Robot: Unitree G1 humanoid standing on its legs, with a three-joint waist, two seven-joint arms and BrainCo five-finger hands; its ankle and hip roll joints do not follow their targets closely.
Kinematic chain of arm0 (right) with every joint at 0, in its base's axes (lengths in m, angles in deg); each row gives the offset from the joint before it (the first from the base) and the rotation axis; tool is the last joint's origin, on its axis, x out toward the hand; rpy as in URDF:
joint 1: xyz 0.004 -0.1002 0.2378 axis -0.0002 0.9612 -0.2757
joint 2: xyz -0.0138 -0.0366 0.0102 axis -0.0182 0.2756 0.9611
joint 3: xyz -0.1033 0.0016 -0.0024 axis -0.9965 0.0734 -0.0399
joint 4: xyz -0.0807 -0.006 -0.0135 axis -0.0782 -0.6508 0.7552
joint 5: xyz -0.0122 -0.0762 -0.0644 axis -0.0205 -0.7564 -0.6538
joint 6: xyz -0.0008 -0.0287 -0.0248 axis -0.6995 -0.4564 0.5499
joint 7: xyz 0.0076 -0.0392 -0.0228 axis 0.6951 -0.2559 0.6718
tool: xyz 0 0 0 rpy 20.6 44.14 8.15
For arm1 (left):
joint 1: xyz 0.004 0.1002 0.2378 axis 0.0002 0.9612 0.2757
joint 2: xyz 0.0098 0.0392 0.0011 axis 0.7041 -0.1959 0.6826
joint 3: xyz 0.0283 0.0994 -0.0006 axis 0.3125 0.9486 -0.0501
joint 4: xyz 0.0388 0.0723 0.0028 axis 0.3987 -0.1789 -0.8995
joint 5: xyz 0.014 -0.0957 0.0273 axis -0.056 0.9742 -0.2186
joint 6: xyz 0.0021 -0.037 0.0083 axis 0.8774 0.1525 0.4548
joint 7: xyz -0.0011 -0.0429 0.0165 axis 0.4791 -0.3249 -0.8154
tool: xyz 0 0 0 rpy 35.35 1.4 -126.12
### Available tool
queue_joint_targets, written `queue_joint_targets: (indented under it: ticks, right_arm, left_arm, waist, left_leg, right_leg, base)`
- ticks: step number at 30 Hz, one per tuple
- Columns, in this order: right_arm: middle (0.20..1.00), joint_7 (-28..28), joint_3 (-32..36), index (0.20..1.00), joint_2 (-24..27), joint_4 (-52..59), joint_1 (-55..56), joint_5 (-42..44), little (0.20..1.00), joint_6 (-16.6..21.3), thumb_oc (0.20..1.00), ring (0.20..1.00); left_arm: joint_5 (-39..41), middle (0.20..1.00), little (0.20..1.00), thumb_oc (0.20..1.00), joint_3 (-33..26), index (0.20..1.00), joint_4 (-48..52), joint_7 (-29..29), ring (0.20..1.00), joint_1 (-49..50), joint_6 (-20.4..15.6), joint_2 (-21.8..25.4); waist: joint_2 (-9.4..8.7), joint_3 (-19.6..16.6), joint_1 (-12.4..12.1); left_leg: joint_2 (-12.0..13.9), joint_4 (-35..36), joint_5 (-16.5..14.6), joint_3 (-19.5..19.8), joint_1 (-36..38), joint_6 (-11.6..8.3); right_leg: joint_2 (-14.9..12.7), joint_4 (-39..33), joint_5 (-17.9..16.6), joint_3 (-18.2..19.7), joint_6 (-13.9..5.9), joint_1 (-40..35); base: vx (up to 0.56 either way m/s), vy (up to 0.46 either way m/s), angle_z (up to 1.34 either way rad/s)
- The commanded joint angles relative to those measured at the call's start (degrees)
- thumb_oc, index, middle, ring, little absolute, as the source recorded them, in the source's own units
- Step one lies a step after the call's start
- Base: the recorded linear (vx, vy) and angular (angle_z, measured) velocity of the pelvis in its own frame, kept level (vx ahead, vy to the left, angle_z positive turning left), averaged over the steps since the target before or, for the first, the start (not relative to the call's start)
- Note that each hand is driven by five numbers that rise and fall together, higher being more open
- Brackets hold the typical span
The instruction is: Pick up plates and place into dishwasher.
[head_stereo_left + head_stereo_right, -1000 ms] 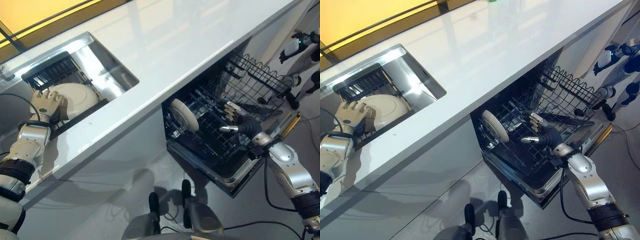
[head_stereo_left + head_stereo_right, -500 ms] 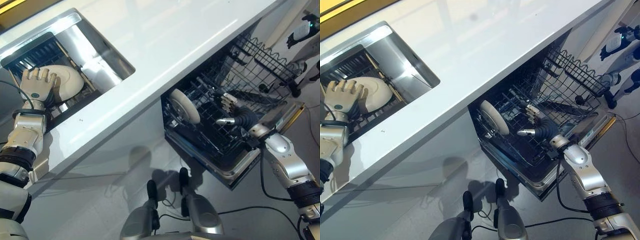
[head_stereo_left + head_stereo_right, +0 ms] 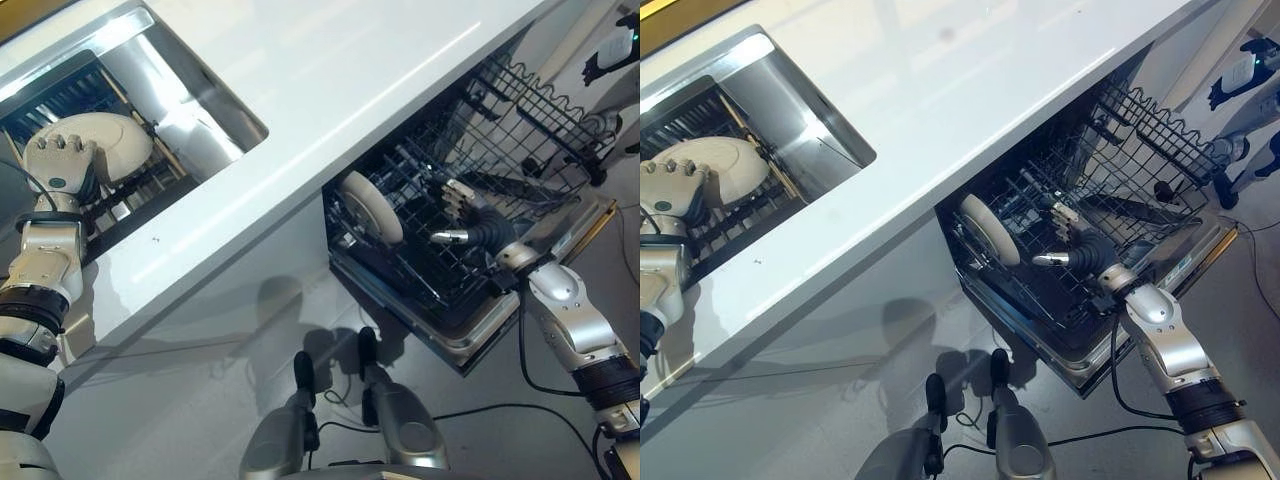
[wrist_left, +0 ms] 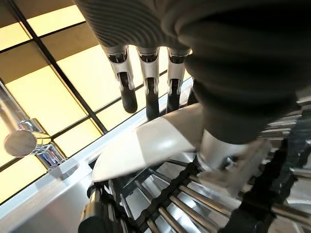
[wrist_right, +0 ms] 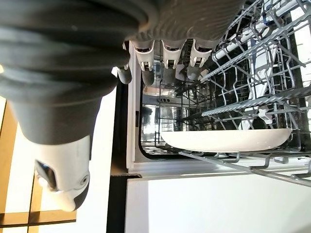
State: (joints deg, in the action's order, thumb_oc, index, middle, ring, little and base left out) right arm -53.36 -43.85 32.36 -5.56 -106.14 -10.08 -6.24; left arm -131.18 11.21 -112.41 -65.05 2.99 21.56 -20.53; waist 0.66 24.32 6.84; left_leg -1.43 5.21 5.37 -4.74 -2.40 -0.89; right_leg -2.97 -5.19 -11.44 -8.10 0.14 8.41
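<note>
A white plate (image 3: 112, 143) stands in the dark rack (image 3: 120, 195) inside the steel sink (image 3: 205, 120). My left hand (image 3: 60, 165) is at its near rim with the fingers (image 4: 129, 94) curled over the edge and the thumb on the other face, closing on the plate (image 4: 146, 145). A second white plate (image 3: 368, 208) stands upright in the dishwasher's lower rack (image 3: 420, 270). My right hand (image 3: 468, 218) hovers open in that rack, a little to the right of this plate (image 5: 226, 141) and not touching it.
A long white counter (image 3: 330, 90) runs between the sink and the dishwasher. The upper rack (image 3: 530, 115) is pulled out above the open door (image 3: 520, 300). A chrome tap (image 4: 22, 141) stands behind the sink. Another robot (image 3: 612, 50) stands at the far right.
The camera has shifted. My left hand's fingers, straight against the sink plate before, have curled over its rim. The right hand has stayed nearly still in the lower rack.
</note>
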Motion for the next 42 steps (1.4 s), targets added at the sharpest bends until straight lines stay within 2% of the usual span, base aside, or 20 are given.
queue_joint_targets:
  ticks: [1,8,14,18,25,32,38,42]
  right_arm:
    - [1.0,0.6,1.1,1.0,2.0,3.1,-4.1,0.1,1.0,4.9,1.0,1.0]
    - [1.0,1.1,2.1,1.0,2.4,3.9,-3.4,0.2,1.0,4.9,1.0,1.0]
    - [1.0,1.8,3.1,1.0,1.9,4.5,-1.2,0.1,1.0,5.6,1.0,1.0]
    - [1.0,2.1,3.5,1.0,2.0,4.7,-0.6,0.6,1.0,5.5,1.0,1.0]
    - [1.0,3.0,5.0,1.0,1.2,5.3,1.8,0.6,1.0,5.5,1.0,1.0]
    - [1.0,4.9,6.6,1.0,0.5,5.4,5.0,0.7,1.0,5.5,1.0,1.0]
    - [1.0,5.3,6.7,1.0,0.5,5.6,5.8,1.1,1.0,5.6,1.0,1.0]
    - [1.0,5.3,6.5,1.0,0.5,5.4,5.7,1.1,1.0,5.3,1.0,1.0]
  left_arm:
    - [2.1,0.2,0.2,0.2,1.6,0.2,-1.3,0.6,0.2,-1.8,-0.4,-1.3]
    - [3.1,0.2,0.2,0.2,0.5,0.2,-0.1,-2.6,0.2,-1.8,-0.3,0.4]
    - [2.8,0.2,0.2,0.2,-0.9,0.2,3.2,-8.0,0.2,-0.7,-0.4,1.4]
    - [3.6,0.2,0.2,0.2,-2.2,0.2,5.4,-13.0,0.2,-0.7,-2.4,2.9]
    - [4.8,0.2,0.2,0.2,-5.1,0.2,9.1,-18.2,0.2,1.4,-4.6,3.9]
    - [4.5,0.2,0.2,0.2,-8.3,0.2,11.8,-17.6,0.2,5.5,-5.4,4.9]
    - [3.7,0.2,0.2,0.2,-7.8,0.2,12.7,-11.8,0.2,7.2,-4.8,4.6]
    - [4.9,0.2,0.2,0.2,-7.0,0.2,11.0,-8.3,0.2,7.8,-6.0,4.0]
  waist:
    - [-1.38,-0.2,0.1]
    - [-0.79,-1.1,0.3]
    - [-0.27,-2.7,0.3]
    - [0.24,-4.4,0.0]
    - [1.06,-7.3,-0.1]
    - [1.84,-9.7,-0.1]
    - [2.15,-10.6,-0.1]
    - [2.3,-10.6,0.2]
  left_leg:
    - [-0.2,-3.7,-4.8,-0.9,-3.6,-0.29]
    - [-0.4,-3.3,-5.1,-0.8,-2.7,-0.45]
    - [-0.5,-3.0,-5.3,-0.6,-1.4,-0.51]
    - [-0.7,-2.8,-5.5,-0.5,-0.4,-0.71]
    - [-0.7,-2.2,-5.8,-0.4,1.5,-0.85]
    - [-0.8,-1.8,-6.4,-0.5,3.6,-0.85]
    - [-0.8,-1.7,-6.7,-0.6,4.8,-0.73]
    - [-0.8,-1.6,-6.7,-0.7,5.2,-0.68]
  right_leg:
    - [-2.3,5.5,7.3,0.7,-6.84,1.7]
    - [-2.5,5.1,7.5,0.6,-6.76,0.9]
    - [-2.9,4.6,7.7,0.2,-6.68,-0.6]
    - [-3.1,4.0,7.9,-0.2,-6.67,-2.0]
    - [-3.4,3.3,8.2,-0.5,-6.76,-4.3]
    - [-3.4,2.5,8.6,-0.4,-6.79,-6.6]
    - [-3.3,2.1,8.8,-0.4,-6.91,-7.9]
    - [-3.3,2.0,8.7,-0.1,-7.05,-8.3]
  base:
    - [0.02,0.033,0.0]
    - [0.0,0.0,0.0]
    - [0.02,-0.004,0.01]
    - [0.04,-0.012,0.03]
    - [0.06,-0.009,0.01]
    - [0.06,-0.001,-0.01]
    - [0.04,-0.01,0.0]
    - [0.0,0.0,0.0]
